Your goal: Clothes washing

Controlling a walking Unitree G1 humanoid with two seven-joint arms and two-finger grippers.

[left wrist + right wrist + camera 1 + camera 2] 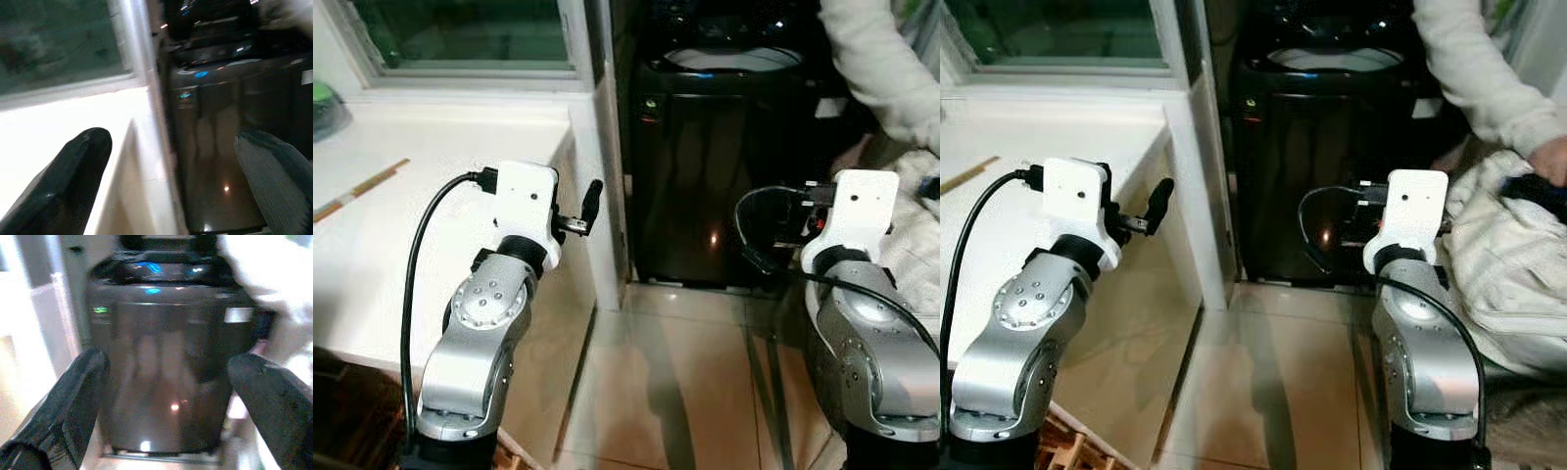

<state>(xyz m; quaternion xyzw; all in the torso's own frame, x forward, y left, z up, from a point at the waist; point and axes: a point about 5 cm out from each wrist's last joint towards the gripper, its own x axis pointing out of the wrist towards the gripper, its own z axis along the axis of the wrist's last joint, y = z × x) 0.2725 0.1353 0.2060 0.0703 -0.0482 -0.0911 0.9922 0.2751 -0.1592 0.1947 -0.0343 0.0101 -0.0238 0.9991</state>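
Observation:
A black top-loading washing machine [724, 157] stands ahead in a dark alcove, with a pale opening [734, 57] on top. To its right, a person's pale sleeve [1479, 69] reaches down to a hand [1549, 157] on a heap of white laundry [1498, 264]. My left gripper [171, 181] is raised beside the white counter, open and holding nothing, aimed toward the machine's left side. My right gripper [171, 406] is open too, held in front of the machine's glossy face [166, 372] with nothing between its fingers [68, 406].
A white counter [431, 196] runs along the left under a window [460, 29]. A white post [599, 176] divides the counter from the alcove. Beige floor tiles [675, 382] lie between my arms, leading up to the machine.

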